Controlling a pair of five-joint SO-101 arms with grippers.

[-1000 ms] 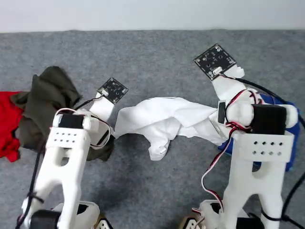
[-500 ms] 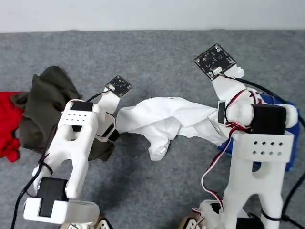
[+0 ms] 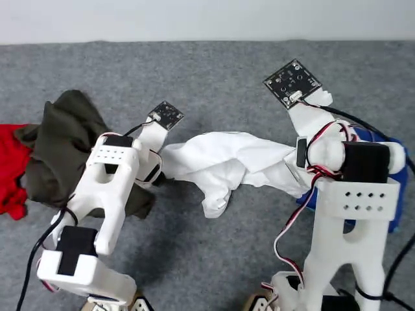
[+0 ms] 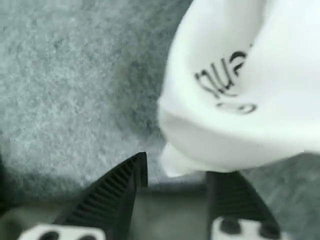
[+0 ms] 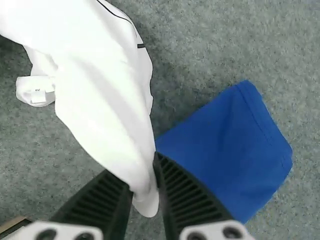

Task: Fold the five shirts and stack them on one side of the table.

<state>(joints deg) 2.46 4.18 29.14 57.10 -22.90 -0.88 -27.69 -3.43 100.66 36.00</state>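
The step looks like spreading the crumpled white cotton shirt at mid-table. The right gripper pinches its 3 o'clock end. The left gripper, jaws wide at the 9 o'clock hem, likely needs to close next.

Grey felt-like table covering is spanning the work area; plain white wall is running along the 12 o'clock edge, lighting even

A grey felt mat lies under and around the left gripper and right gripper, with a pale wall beyond them.
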